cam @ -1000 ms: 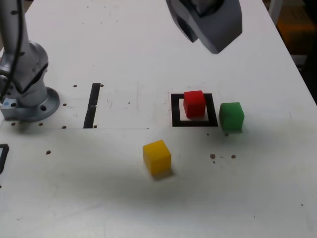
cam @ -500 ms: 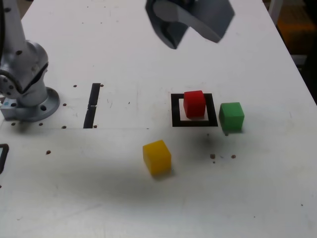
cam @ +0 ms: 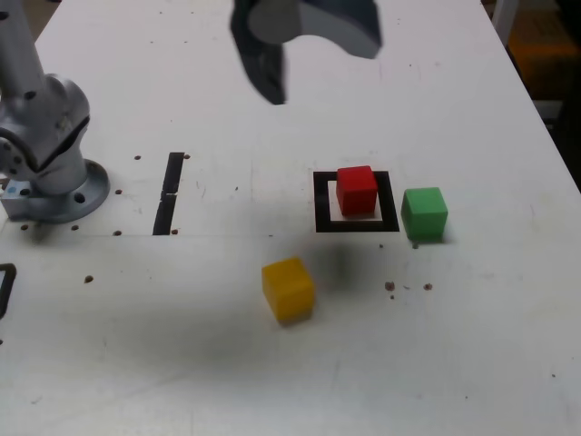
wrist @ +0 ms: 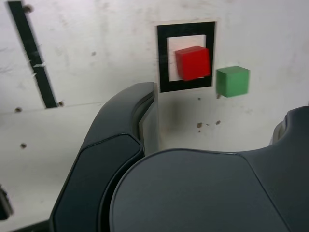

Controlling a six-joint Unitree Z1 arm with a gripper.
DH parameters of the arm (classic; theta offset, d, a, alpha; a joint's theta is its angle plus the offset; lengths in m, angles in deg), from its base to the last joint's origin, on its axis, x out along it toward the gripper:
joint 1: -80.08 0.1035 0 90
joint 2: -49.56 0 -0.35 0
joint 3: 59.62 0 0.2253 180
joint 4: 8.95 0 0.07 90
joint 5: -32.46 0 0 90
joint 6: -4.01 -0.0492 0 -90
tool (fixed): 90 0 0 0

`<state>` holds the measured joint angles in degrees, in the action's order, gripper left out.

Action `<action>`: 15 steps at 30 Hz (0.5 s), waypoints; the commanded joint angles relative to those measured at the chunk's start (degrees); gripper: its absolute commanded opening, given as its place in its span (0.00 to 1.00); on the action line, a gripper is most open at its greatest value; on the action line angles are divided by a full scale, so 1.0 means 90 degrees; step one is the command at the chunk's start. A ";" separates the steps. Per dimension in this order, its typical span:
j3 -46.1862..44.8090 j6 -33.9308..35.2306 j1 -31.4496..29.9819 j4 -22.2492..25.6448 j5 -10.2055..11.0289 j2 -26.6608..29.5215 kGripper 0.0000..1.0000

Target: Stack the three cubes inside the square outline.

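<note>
Inside the square outline [cam: 356, 202] the red cube [cam: 357, 190] is seen resting flat, slightly toward the near edge of the white centre. The green cube [cam: 424, 213] sits just beside the frame, on the exterior view's right, and the yellow cube [cam: 288, 288] lies well apart, nearer the camera. All three appear rigid, light and matte, so they would probably be gripped securely across two opposite vertical faces, with little risk of slipping or crushing. No long axis is offered by a cube; the red and green ones are set roughly square to the frame, while the yellow one is turned a little. The gripper [cam: 272, 64] is held high above the white table [cam: 182, 363], nothing is carried, and in the wrist view its jaws are seen standing wide apart.
</note>
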<state>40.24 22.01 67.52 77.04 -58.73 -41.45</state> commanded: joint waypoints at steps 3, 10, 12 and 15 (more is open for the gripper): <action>0.0035 0.1629 -0.0303 0.0971 -0.0024 0.0057 0.99; -0.0078 0.2692 -0.0668 0.2045 -0.0644 0.0084 0.99; -0.0135 0.2759 -0.0710 0.2110 -0.0919 0.0076 0.98; -0.0150 0.2788 -0.0759 0.2147 -0.1277 0.0031 0.96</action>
<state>38.80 47.09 60.87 95.84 -69.81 -40.90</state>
